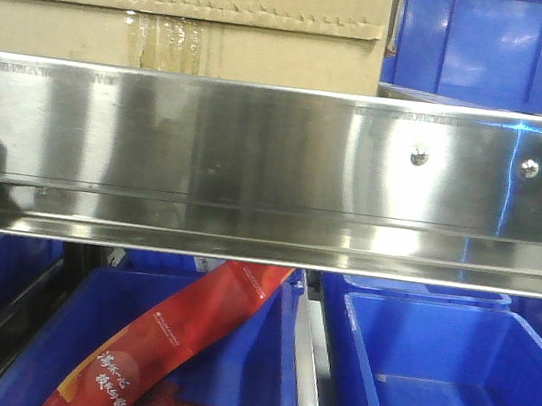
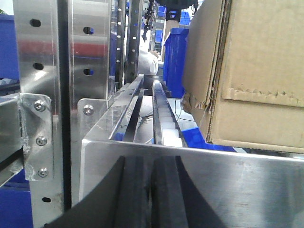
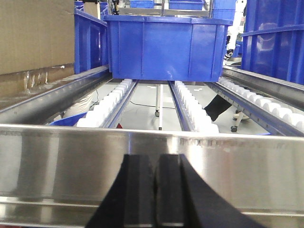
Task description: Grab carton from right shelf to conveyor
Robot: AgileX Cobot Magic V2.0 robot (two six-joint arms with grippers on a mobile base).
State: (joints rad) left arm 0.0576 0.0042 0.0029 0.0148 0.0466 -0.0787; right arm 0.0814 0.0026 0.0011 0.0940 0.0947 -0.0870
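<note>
The brown carton sits on the steel shelf behind its mirror-like front rail, at upper left in the front view. It shows at the right in the left wrist view and at the far left in the right wrist view. My left gripper is shut and empty, just in front of the rail, left of the carton. My right gripper is shut and empty in front of the rail, right of the carton. The conveyor is out of view.
Blue bins stand on the shelf beside the carton and on the roller tracks. Below the rail are more blue bins, one holding a red snack bag. A steel upright post stands left of the left gripper.
</note>
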